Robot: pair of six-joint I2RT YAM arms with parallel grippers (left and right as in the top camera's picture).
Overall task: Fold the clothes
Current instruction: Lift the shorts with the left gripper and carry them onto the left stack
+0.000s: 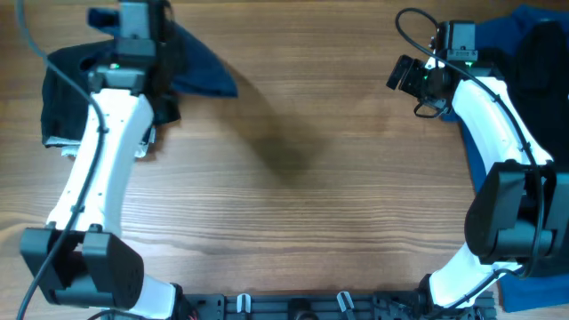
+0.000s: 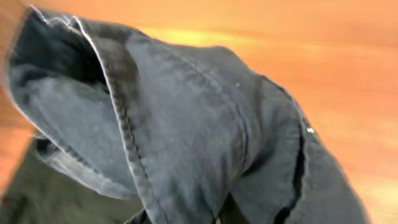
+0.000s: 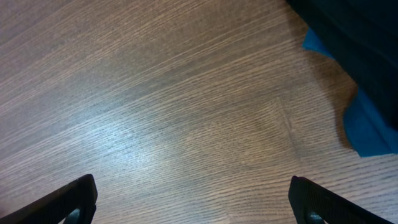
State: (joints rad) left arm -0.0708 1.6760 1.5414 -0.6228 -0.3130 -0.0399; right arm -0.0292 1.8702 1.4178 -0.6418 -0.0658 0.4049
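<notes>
Left gripper (image 1: 133,31) jaws clamped on navy shorts (image 2: 186,118), cloth bunched at the camera. Right gripper (image 3: 194,202) jaws wide apart over table (image 1: 311,196), holding nothing.

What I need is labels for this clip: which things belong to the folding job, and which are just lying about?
Job in hand:
navy-blue fabric garment
black fabric garment
pale grey-white fabric edge
far-right heap of blue and black fabric garments

Just lying about:
brown wooden table
black rail along the near edge
</notes>
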